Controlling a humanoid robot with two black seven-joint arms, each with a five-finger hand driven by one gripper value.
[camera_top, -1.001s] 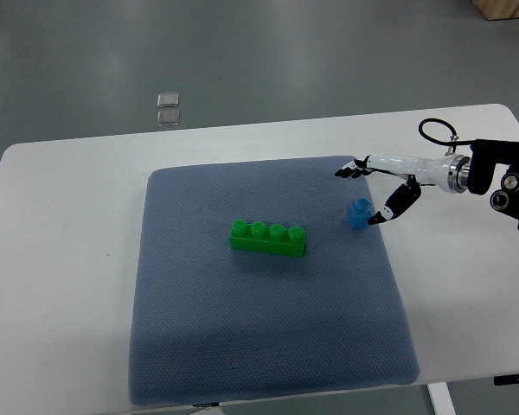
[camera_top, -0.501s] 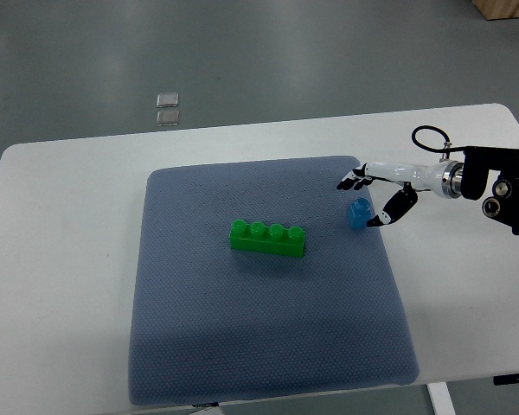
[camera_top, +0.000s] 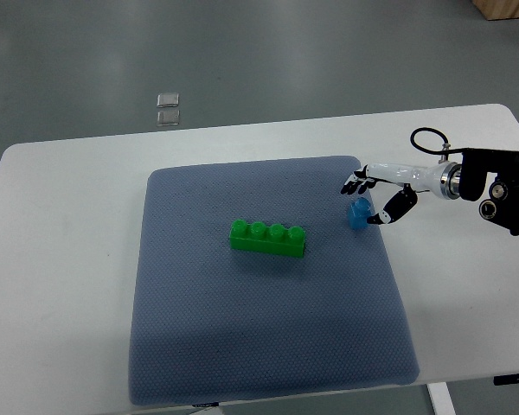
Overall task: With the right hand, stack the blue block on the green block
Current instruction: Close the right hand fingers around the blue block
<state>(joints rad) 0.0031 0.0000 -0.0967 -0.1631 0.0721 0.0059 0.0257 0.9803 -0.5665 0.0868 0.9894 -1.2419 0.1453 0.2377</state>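
A long green block [camera_top: 268, 239] with a row of studs lies near the middle of the blue-grey mat [camera_top: 242, 346]. A small blue block [camera_top: 358, 213] stands on the mat's right part, apart from the green one. My right hand [camera_top: 364, 201] comes in from the right edge and brackets the blue block: the fingers [camera_top: 355, 182] reach over its far side and the thumb [camera_top: 393, 207] sits at its right. The fingers look close around the block, which still rests on the mat. The left arm does not show.
The mat lies on a white table [camera_top: 60, 259] with grey floor beyond its far edge. Two small clear squares [camera_top: 168, 108] lie on the floor at the back left. A black cable loop [camera_top: 426, 138] rises from my right wrist.
My right hand has dropped slightly and closed in around the blue block, fingers nearer its top. The blue and green blocks have stayed in place.
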